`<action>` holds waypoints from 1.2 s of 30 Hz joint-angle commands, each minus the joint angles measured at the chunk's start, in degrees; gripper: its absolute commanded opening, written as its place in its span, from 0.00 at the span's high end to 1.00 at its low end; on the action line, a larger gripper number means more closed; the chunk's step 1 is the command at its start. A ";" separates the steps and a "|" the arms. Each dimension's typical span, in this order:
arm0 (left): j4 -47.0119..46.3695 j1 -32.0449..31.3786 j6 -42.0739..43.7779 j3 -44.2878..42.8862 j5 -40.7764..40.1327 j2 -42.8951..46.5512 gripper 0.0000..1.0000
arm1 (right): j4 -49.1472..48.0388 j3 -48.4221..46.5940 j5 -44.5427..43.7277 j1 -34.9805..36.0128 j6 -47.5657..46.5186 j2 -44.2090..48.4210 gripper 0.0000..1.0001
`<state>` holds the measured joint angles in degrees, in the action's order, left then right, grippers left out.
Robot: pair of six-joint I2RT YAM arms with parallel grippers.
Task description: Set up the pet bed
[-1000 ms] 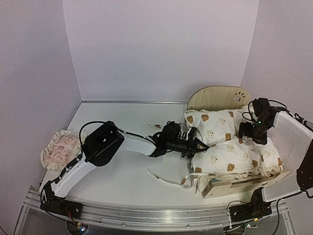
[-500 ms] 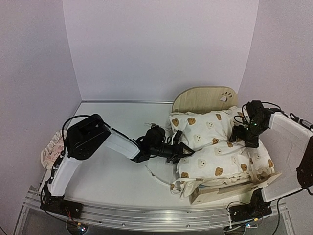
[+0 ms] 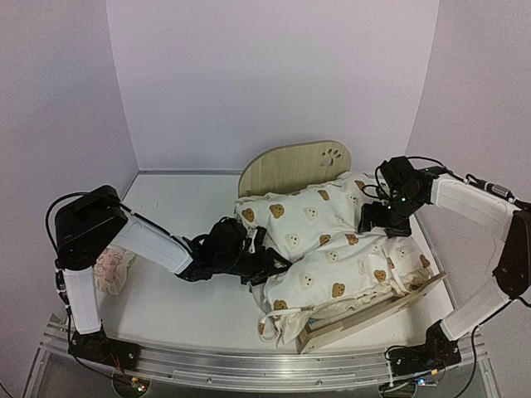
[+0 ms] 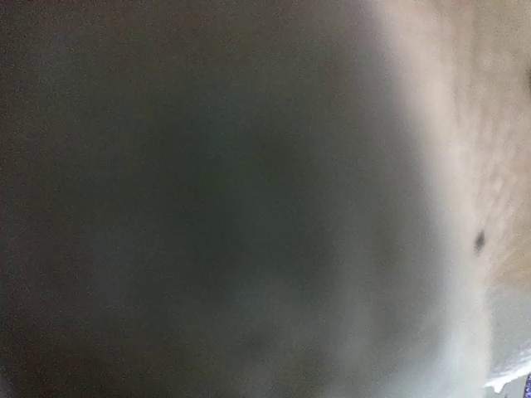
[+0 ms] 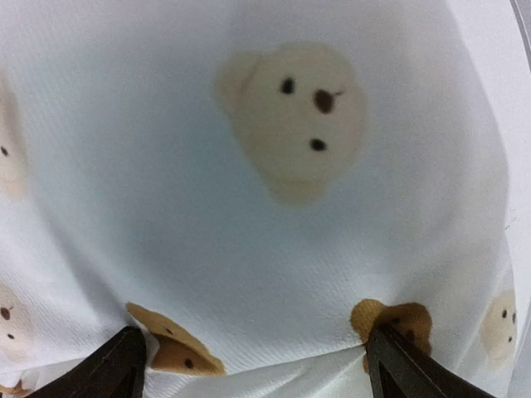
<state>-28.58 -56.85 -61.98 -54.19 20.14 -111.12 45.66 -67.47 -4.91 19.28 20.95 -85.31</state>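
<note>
The pet bed [image 3: 290, 164] lies at the table's middle right, with its plywood headboard at the back and its low footboard [image 3: 373, 313] at the front. A cream bear-print quilt [image 3: 332, 245] covers it. My left gripper [image 3: 267, 267] is at the bed's left side, fingers buried in the quilt edge and closed on the bed's side there. The left wrist view is a dark blur. My right gripper [image 3: 375, 224] rests on the quilt near the bed's right side. Seen from the right wrist, this gripper [image 5: 261, 373] is open wide, with both fingertips [image 5: 129, 365] pressed into the quilt [image 5: 249, 207].
A pinkish ruffled pillow [image 3: 109, 269] lies at the table's left edge, partly behind my left arm. Quilt ties [image 3: 267, 319] trail over the bed's front left corner. The metal rail [image 3: 249, 365] runs along the near edge. Walls close in on three sides.
The bed has slid well to the left and turned a little, moving together with both grippers. My left arm has folded back towards its base.
</note>
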 commanded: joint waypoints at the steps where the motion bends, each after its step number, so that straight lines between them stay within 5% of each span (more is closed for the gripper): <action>1: 12.63 -2.04 14.18 4.35 -19.19 8.43 0.34 | 3.28 -2.54 -1.58 0.26 1.11 3.74 0.03; 8: 32.32 -2.56 19.94 3.03 -30.54 17.62 0.02 | 10.08 -4.59 -1.85 0.33 2.36 13.38 0.02; 14: 51.92 -2.60 25.85 -3.43 -40.25 25.20 0.00 | 16.58 -4.09 -2.61 0.29 6.24 20.96 0.02; 20: 55.99 -1.91 42.70 -12.38 -46.17 28.99 0.00 | 19.95 -0.07 -1.55 0.32 12.89 27.75 0.02; 29: 48.30 7.20 65.12 -27.15 -34.73 20.75 0.01 | 24.77 7.23 4.33 0.36 20.83 36.09 0.02; 36: 46.37 14.11 72.68 -38.39 -23.18 10.34 0.02 | 23.24 16.21 6.15 0.28 25.24 38.96 0.02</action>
<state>19.61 -46.16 2.89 -86.58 -11.26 -96.06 68.58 -55.17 -0.83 19.64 42.02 -47.37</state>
